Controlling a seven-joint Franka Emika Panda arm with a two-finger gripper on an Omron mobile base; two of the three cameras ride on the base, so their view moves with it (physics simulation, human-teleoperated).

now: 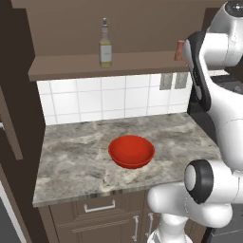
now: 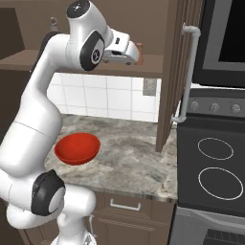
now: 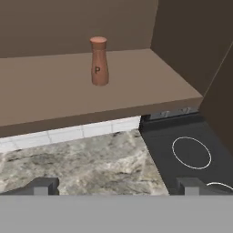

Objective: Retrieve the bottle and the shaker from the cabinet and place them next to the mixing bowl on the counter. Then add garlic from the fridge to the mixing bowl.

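My tool (image 3: 116, 185) stands wide, its two dark fingertips (image 3: 43, 185) rising at the lower left and lower right of the hand view with nothing between them. In the right base view the tool (image 2: 135, 53) sits in the upper middle of the frame, level with the brown wooden cabinet shelf (image 2: 148, 64) and just beside the shaker there.

The small reddish-brown wooden shaker marked with a P (image 3: 98, 61) stands upright on that shelf, above centre in the hand view, apart from my fingertips. In the left base view it peeks out at the upper right, partly hidden behind my arm (image 1: 179, 50).

The tall clear glass bottle with a white label (image 1: 105, 43) stands upright on the same shelf, upper middle of the left base view, well apart from the shaker.

The round red mixing bowl (image 1: 131, 151) rests on the grey marbled stone worktop (image 1: 71, 161), near the centre of the left base view and at the middle left of the right base view (image 2: 76, 148).

A black stovetop with white ring markings (image 2: 215, 162) lies at the right of the right base view, touching the worktop's edge.
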